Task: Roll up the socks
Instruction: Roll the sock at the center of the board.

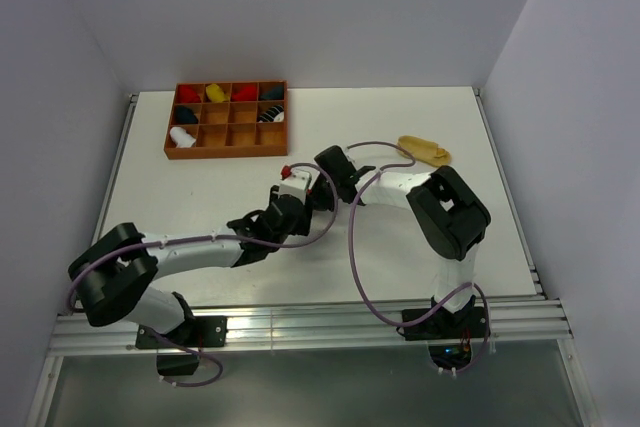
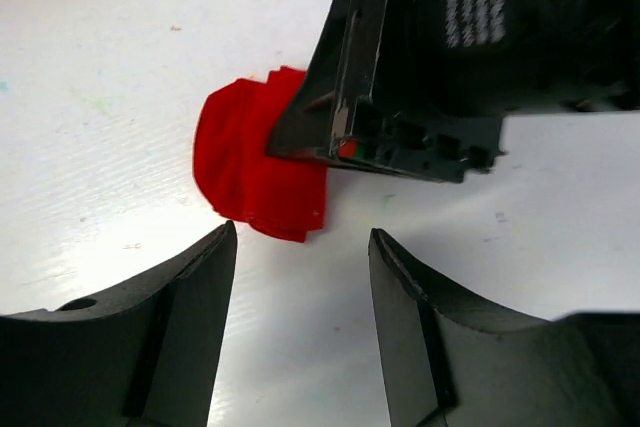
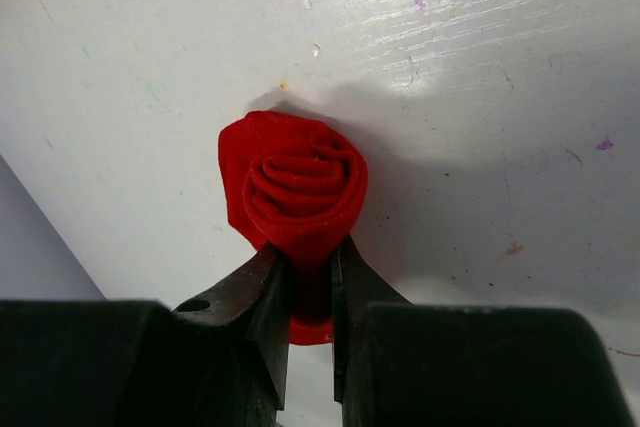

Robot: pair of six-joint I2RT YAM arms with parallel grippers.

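Right pincer [image 3: 310, 282] clamps the rolled red sock [image 3: 295, 182] on the counter [image 3: 470, 57]. Left pincer [image 2: 302, 237], jaws apart, stands just beside the sock.

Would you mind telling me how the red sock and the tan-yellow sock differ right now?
The red sock is wound into a tight spiral roll; the tan-yellow sock lies stretched out flat, unrolled. The red sock is pinched in the right gripper; no gripper touches the tan-yellow sock, which lies apart toward the far right of the table. Both are outside the wooden tray.
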